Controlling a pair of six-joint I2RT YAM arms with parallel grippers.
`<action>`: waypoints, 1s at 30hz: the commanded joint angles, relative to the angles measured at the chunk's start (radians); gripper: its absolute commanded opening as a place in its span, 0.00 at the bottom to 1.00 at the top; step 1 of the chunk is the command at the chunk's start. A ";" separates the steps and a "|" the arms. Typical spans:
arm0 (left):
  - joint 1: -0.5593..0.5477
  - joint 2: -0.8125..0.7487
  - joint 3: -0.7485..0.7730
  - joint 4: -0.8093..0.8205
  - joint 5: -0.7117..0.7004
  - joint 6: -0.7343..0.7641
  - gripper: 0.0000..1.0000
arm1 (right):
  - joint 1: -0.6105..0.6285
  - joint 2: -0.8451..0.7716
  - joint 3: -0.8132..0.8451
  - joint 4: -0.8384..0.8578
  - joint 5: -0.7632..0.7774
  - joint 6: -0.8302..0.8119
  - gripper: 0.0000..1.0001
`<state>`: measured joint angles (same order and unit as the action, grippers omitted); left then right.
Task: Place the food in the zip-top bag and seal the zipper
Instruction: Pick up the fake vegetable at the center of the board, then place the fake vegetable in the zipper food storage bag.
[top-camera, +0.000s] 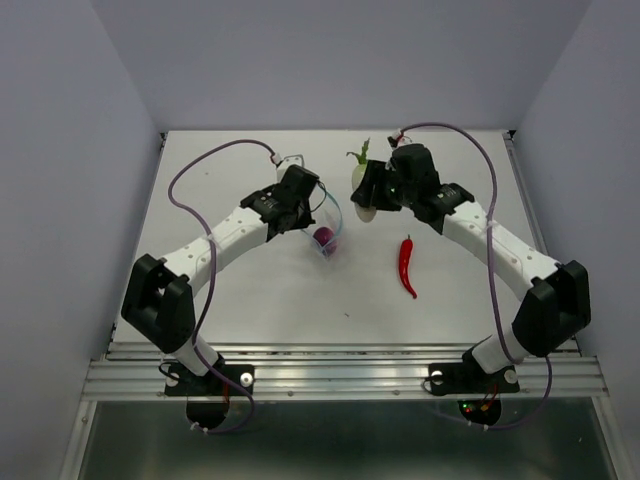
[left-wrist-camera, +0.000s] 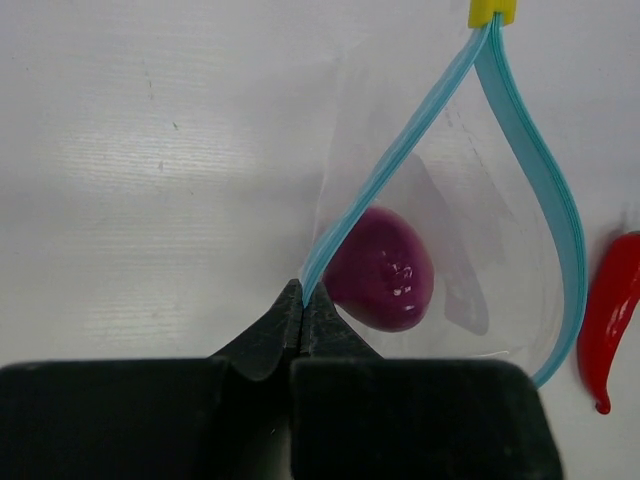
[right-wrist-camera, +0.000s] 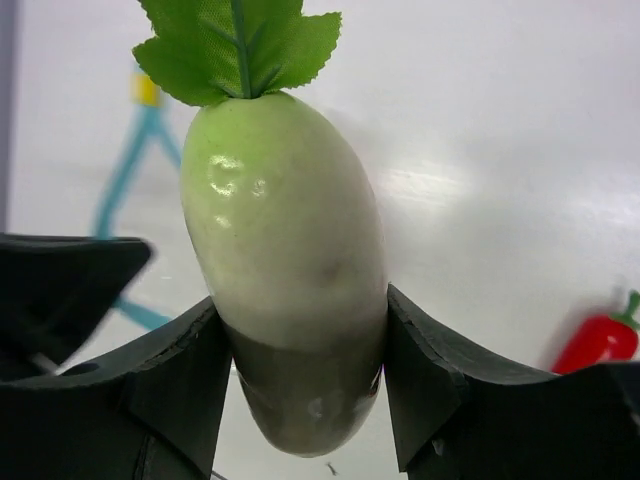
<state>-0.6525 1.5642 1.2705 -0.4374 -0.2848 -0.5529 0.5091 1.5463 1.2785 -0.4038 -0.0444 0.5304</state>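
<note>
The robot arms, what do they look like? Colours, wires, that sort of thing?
The left arm and right arm are both built from white tubular links joined by chunky black joints. A thin purple cable loops along each arm from base to wrist. The left gripper and right gripper are matte black, each with two thick moulded fingers.

The white table (top-camera: 250, 300) has a red chili pepper (top-camera: 406, 265) lying flat toward its right side. Left of it sits the clear zip-top bag (top-camera: 334, 226), a purple onion (top-camera: 323, 237) inside.
</note>
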 joint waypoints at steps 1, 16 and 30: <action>0.004 0.005 0.052 0.012 0.006 0.004 0.00 | 0.083 -0.042 0.117 0.112 -0.129 -0.058 0.42; 0.004 0.008 0.081 -0.038 -0.013 -0.087 0.00 | 0.256 0.127 0.202 0.034 0.219 0.072 0.50; 0.004 -0.056 0.027 0.043 0.097 -0.104 0.00 | 0.266 0.187 0.168 0.026 0.290 0.148 0.56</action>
<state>-0.6151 1.6184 1.2922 -0.5129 -0.2951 -0.6224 0.7788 1.6619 1.4635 -0.3252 0.1074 0.6525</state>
